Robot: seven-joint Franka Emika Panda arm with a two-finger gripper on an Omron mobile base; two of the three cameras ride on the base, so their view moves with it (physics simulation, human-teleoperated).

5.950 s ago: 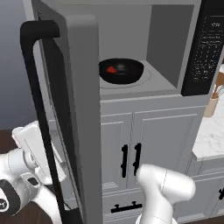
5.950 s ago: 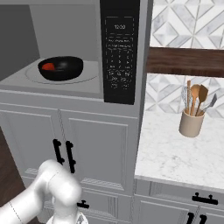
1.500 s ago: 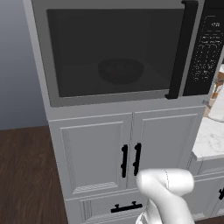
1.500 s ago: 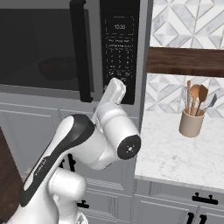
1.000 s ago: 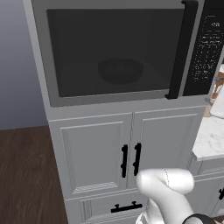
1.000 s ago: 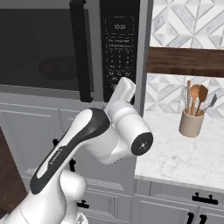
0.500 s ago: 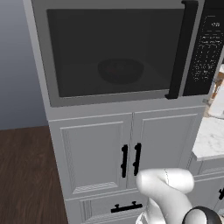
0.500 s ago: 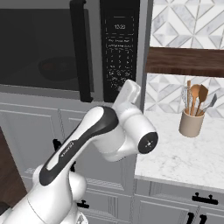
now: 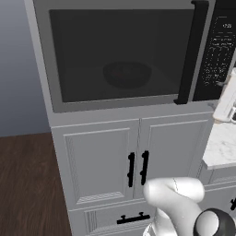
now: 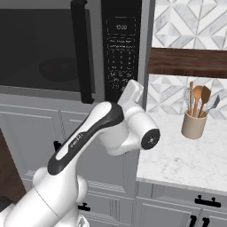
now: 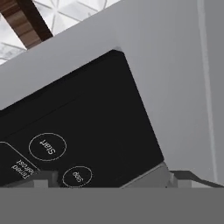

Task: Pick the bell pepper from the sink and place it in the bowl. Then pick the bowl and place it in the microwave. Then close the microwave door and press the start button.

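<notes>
door (image 9: pixel 122 55) of the microwave (image 9: pixel 138 53) is shut flat, its bar handle (image 9: pixel 189 50) upright along the right edge, beside the black panel (image 10: pixel 122 48). bowl (image 9: pixel 126 74) shows dimly through the tinted window, sitting level inside; the pepper cannot be made out. pincer (image 11: pixel 109 177) stands with jaws wide, holding nothing, close to the panel's lower end near the round start button (image 11: pixel 47 146) and stop button (image 11: pixel 77 176). grey cabinets (image 9: pixel 115 166) lie below, a marble tabletop (image 10: pixel 195 155) with a utensil crock (image 10: pixel 194 124) to the right, tiled wall behind.
</notes>
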